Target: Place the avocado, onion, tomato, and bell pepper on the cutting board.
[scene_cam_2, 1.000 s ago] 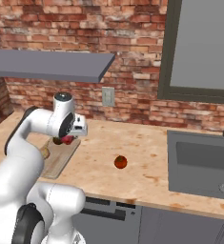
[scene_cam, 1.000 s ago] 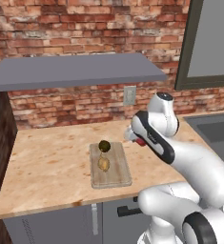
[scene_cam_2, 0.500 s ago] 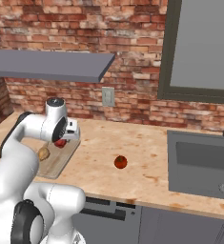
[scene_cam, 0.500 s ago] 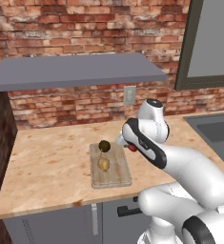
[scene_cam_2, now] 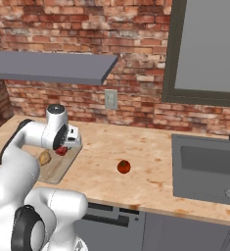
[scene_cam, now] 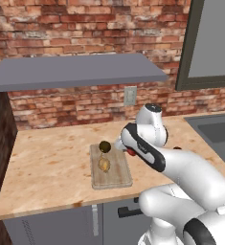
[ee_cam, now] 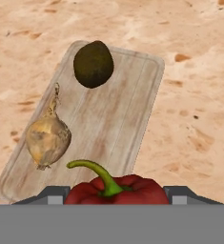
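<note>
The wooden cutting board [ee_cam: 114,119] lies on the counter with the dark avocado [ee_cam: 93,64] at its far end and the tan onion [ee_cam: 47,137] nearer its middle. My gripper [ee_cam: 116,196] is shut on the red bell pepper [ee_cam: 117,189], whose green stem points up, just above the board's near right edge. From the left base view the board [scene_cam: 118,178], avocado [scene_cam: 105,146] and onion [scene_cam: 104,164] sit left of the gripper [scene_cam: 129,151]. The tomato [scene_cam_2: 124,167] rests alone on the counter, well right of the board [scene_cam_2: 60,169] and the gripper [scene_cam_2: 62,149].
A sink [scene_cam_2: 205,167] is sunk into the counter at the far right. A grey shelf [scene_cam: 75,72] hangs over the back of the counter, below it a wall outlet [scene_cam: 129,95] on the brick wall. Bare counter [scene_cam: 47,167] stretches left of the board.
The arm has swung left with the bell pepper in its grip, from beside the board to its right edge. Avocado, onion and tomato have stayed put.
</note>
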### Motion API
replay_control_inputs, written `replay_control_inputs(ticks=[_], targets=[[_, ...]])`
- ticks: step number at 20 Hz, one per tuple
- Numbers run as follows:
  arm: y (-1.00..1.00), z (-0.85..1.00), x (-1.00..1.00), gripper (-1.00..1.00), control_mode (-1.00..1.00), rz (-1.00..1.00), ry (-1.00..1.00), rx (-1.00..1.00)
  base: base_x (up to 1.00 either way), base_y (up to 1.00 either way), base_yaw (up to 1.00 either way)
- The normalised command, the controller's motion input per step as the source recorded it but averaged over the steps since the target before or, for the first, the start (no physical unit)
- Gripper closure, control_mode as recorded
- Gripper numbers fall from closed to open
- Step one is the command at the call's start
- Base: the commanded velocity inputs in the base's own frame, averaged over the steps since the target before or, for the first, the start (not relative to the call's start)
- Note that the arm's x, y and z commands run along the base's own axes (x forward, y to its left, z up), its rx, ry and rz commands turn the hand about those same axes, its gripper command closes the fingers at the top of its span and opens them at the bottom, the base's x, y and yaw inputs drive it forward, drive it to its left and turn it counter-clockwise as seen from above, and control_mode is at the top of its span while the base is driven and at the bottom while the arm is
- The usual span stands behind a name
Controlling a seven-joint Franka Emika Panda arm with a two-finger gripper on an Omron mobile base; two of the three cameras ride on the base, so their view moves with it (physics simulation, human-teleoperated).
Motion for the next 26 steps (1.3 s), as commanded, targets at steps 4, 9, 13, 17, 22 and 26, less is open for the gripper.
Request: replay_control_inputs(ticks=[4,9,13,17,22,26], targets=[[0.12,-0.10,0.05,1.00,-1.00,0.00,0.10,0.00,0.00,0.00,0.00],[0.18,-0.15,0.23,1.00,-1.00,0.00,0.12,0.00,0.00,0.00,0.00],[0.05,-0.06,0.28,1.00,-1.00,0.00,0.10,0.00,0.00,0.00,0.00],[0.12,-0.19,0.22,1.00,-1.00,0.00,0.10,0.00,0.00,0.00,0.00],[0.17,-0.22,0.20,1.00,-1.00,0.00,0.08,0.00,0.00,0.00,0.00],[0.03,-0.14,0.20,1.00,-1.00,0.00,0.06,0.00,0.00,0.00,0.00]])
